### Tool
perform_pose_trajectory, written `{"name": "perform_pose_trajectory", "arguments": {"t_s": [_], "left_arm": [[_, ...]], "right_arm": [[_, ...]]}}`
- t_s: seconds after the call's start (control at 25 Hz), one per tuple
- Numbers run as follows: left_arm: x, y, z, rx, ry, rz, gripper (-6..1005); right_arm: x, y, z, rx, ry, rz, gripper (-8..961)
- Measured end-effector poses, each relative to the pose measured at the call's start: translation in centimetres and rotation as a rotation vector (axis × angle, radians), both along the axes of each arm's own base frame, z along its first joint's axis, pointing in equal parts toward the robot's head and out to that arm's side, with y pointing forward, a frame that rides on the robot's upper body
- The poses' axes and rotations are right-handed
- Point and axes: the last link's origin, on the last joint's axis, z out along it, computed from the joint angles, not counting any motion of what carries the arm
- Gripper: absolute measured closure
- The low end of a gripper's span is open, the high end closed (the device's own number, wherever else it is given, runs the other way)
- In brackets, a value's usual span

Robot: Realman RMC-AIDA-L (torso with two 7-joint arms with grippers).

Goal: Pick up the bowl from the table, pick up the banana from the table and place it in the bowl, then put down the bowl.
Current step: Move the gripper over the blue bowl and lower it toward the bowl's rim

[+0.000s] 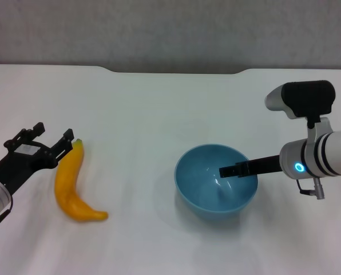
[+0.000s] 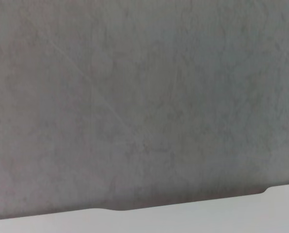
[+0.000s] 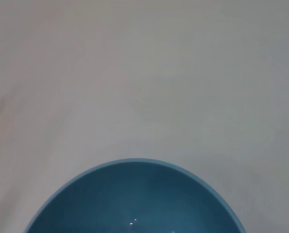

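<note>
The light blue bowl [image 1: 216, 183] stands right of the middle of the white table [image 1: 159, 114]. My right gripper [image 1: 239, 170] reaches in from the right over the bowl's near-right rim. One dark finger lies inside the bowl and the gripper is open at the rim. The bowl's rim and inside also show in the right wrist view [image 3: 135, 199]. The yellow-orange banana [image 1: 70, 186] lies on the table at the left, stem tip pointing away. My left gripper [image 1: 49, 138] is open, raised above the table, just left of the banana's stem end, with nothing between its fingers.
The table's far edge has a shallow notch [image 1: 176, 71] against a grey wall [image 1: 170, 28]. The left wrist view shows only that wall [image 2: 135, 97] and the table's far edge [image 2: 232, 213].
</note>
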Motion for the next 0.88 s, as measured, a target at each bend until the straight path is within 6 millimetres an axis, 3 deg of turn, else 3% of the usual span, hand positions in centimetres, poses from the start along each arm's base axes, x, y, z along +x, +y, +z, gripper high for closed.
{"name": "perform_pose_trajectory", "arguments": {"t_s": [0.4, 0.64, 0.72, 0.88], "left_arm": [[0.1, 0.1, 0.0, 0.000, -0.007, -0.001, 257], [0.1, 0.1, 0.0, 0.000, -0.008, 0.000, 257], [0.1, 0.1, 0.0, -0.001, -0.008, 0.001, 256], [0.0, 0.0, 0.0, -0.003, -0.011, 0.006, 256]], "right_arm": [[-0.2, 0.0, -0.7, -0.020, 0.015, 0.005, 117], [0.3, -0.1, -0.8, -0.013, 0.006, -0.001, 341], [0.5, -0.1, -0.9, -0.005, -0.002, 0.004, 555], [0.8, -0.2, -1.1, -0.001, -0.017, 0.010, 718]]}}
